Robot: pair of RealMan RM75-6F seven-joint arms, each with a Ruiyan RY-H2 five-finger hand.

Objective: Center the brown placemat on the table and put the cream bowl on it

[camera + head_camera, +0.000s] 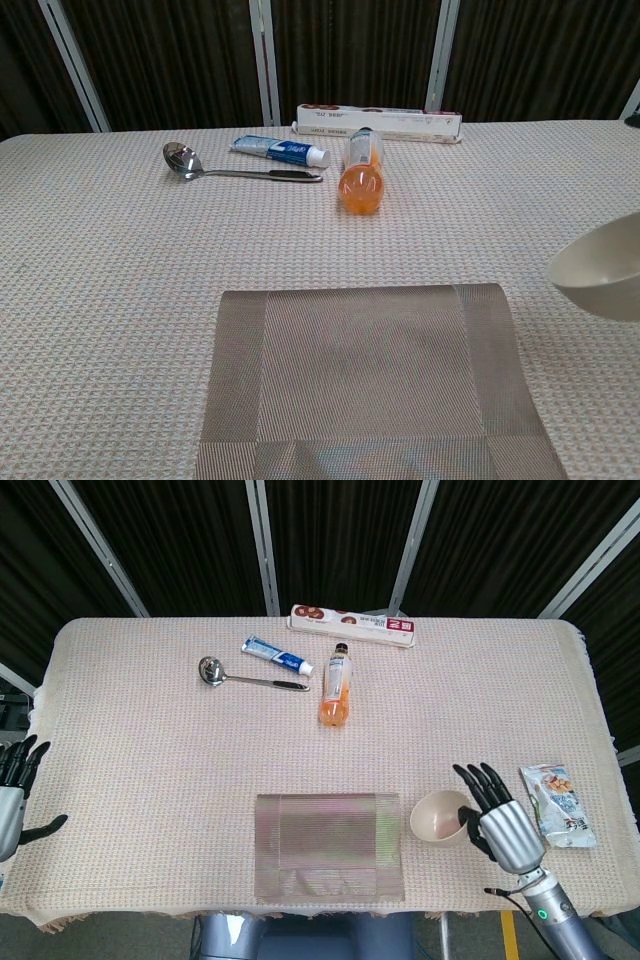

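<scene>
Head view looks steeply down over the whole table [150, 740] — chest view sits low, near, facing across it.

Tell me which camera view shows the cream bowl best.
The head view: the whole cream bowl shows, held by the right hand just right of the brown placemat. The chest view catches only part of it, cut off at the right edge.

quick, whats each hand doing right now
Left hand: open, holding nothing, at the table's left edge.
Right hand: holding the cream bowl, lifted to the right of the brown placemat.
</scene>
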